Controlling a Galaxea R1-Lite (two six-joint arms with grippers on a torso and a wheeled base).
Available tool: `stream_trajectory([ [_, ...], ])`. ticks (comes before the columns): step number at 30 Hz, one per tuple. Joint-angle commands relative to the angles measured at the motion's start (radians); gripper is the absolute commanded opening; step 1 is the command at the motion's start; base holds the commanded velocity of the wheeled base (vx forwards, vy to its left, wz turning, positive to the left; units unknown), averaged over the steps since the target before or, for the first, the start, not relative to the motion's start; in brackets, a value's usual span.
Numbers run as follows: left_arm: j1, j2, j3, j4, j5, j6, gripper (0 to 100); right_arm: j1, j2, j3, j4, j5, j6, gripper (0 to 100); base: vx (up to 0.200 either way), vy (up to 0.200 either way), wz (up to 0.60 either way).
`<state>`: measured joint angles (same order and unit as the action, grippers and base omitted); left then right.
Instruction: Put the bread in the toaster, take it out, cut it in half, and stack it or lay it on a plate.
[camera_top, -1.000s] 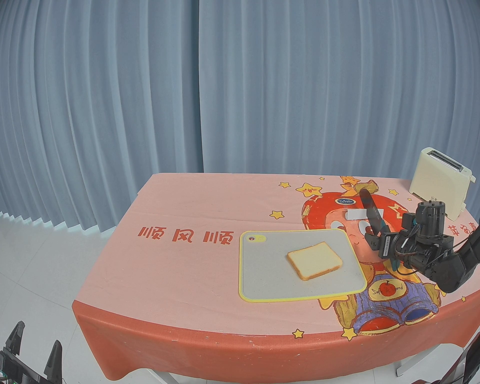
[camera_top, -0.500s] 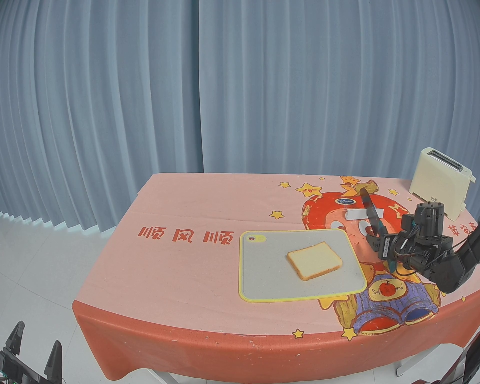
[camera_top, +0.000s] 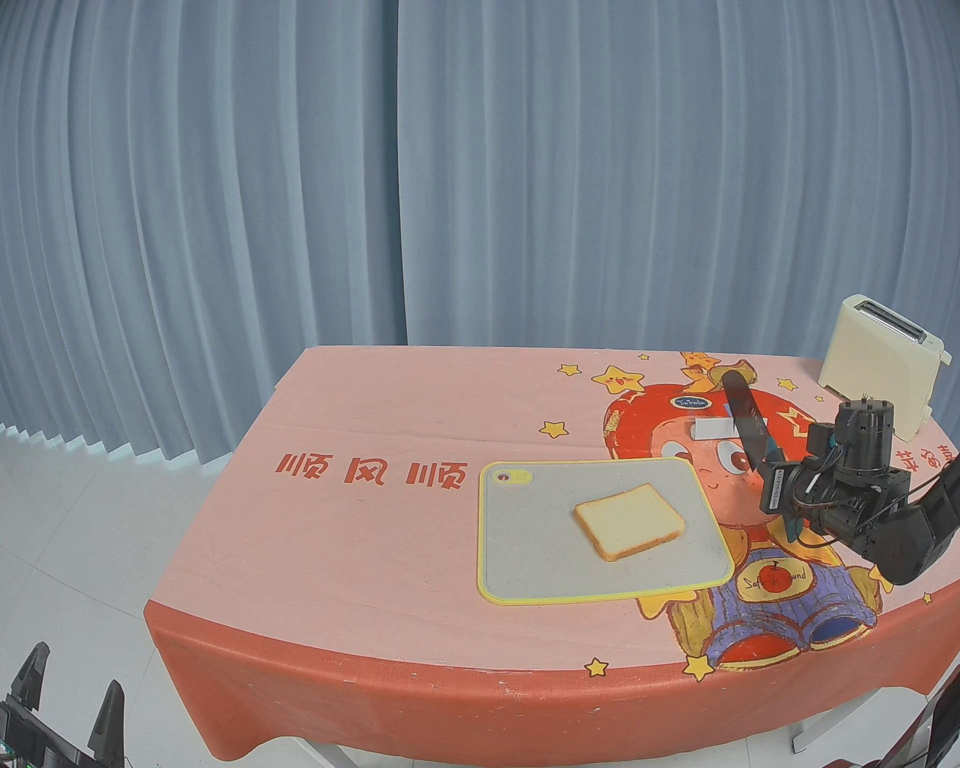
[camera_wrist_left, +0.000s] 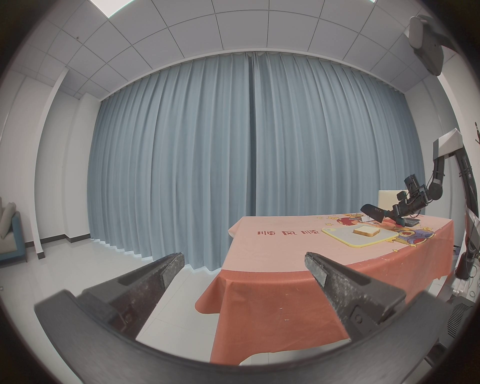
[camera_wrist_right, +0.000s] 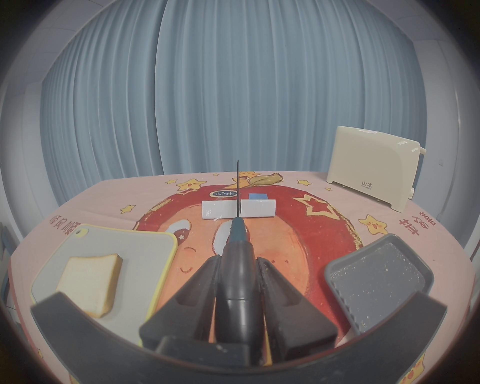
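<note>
Right claw (camera_wrist_right: 238, 262) clenched on the knife (camera_top: 746, 413); the bread (camera_top: 629, 521) lies apart to its left, on the cutting board (camera_top: 530, 545).

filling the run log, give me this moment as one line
step: pre-cut | right hand: shut on knife, beside cutting board | bread: whole, on board | left hand: open, off table
</note>
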<state>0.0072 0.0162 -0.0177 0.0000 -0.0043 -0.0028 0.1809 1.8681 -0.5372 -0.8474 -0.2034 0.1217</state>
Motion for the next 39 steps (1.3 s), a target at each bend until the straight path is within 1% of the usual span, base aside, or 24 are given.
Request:
stream_trajectory([
  [1, 0.0, -0.016, 0.018, 0.0, 0.0, 0.0, 100, 0.0, -0.044, -0.001, -0.002, 0.002, 0.003, 0, 0.0, 0.0, 0.0],
  [11, 0.0, -0.016, 0.018, 0.0, 0.0, 0.0, 100, 0.009, -0.145, 0.008, 0.005, 0.015, 0.004, 0, 0.0, 0.0, 0.0],
  [20, 0.0, -0.016, 0.016, 0.0, 0.0, 0.0, 100, 0.043, -0.196, 0.034, 0.007, 0.016, 0.004, 0, 0.0, 0.0, 0.0],
  [26, 0.0, -0.016, 0.018, 0.0, 0.0, 0.0, 100, 0.106, -0.23, 0.059, -0.001, 0.016, 0.006, 0, 0.0, 0.0, 0.0],
  [33, 0.0, -0.016, 0.018, 0.0, 0.0, 0.0, 100, 0.161, -0.285, 0.079, 0.001, 0.016, 0.007, 0, 0.0, 0.0, 0.0],
  [39, 0.0, -0.016, 0.016, 0.0, 0.0, 0.0, 100, 0.173, -0.29, 0.086, -0.002, 0.015, 0.004, 0, 0.0, 0.0, 0.0],
])
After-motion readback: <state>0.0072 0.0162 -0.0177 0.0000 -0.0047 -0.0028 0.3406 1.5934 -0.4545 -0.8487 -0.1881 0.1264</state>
